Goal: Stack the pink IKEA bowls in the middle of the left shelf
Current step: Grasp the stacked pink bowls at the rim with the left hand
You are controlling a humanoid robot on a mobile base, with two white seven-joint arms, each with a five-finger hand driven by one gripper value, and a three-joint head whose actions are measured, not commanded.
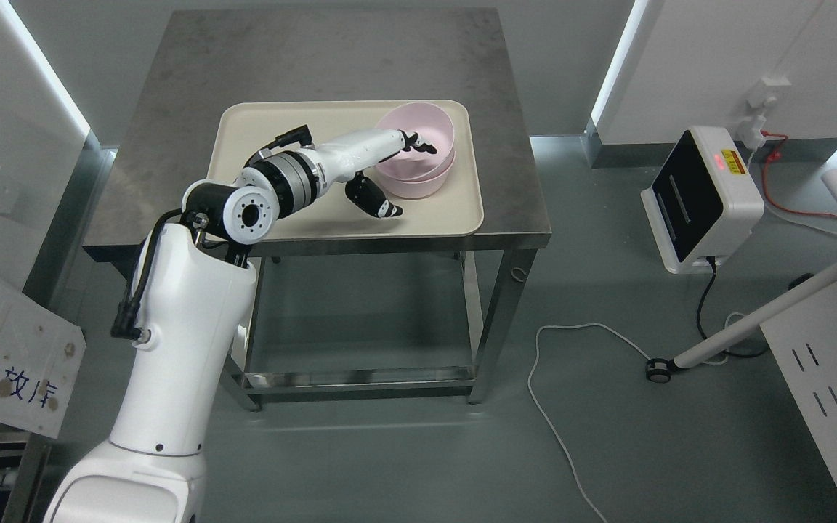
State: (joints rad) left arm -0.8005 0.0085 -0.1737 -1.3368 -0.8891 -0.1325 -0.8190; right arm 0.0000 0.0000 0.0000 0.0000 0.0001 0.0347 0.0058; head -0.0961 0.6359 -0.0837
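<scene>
On the steel table (171, 181), two pink bowls (418, 149) sit nested in a tray (244, 131); the left hand (397, 174) reaches over their rim. Shelving remains.

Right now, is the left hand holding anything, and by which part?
The left hand holds nothing yet; it is open at the upper pink bowl's near-left rim, fingers over the edge, thumb outside below.

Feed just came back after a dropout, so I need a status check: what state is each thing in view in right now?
Pink bowls: two, nested, upright on the tray's right end.
Tray: flat on the table, bare apart from the bowls.
Left hand: at the bowls' left rim, fingers over the edge, thumb below; no grasp yet.
Table: standing, holds the tray.
White device: on the floor, red light on.
</scene>
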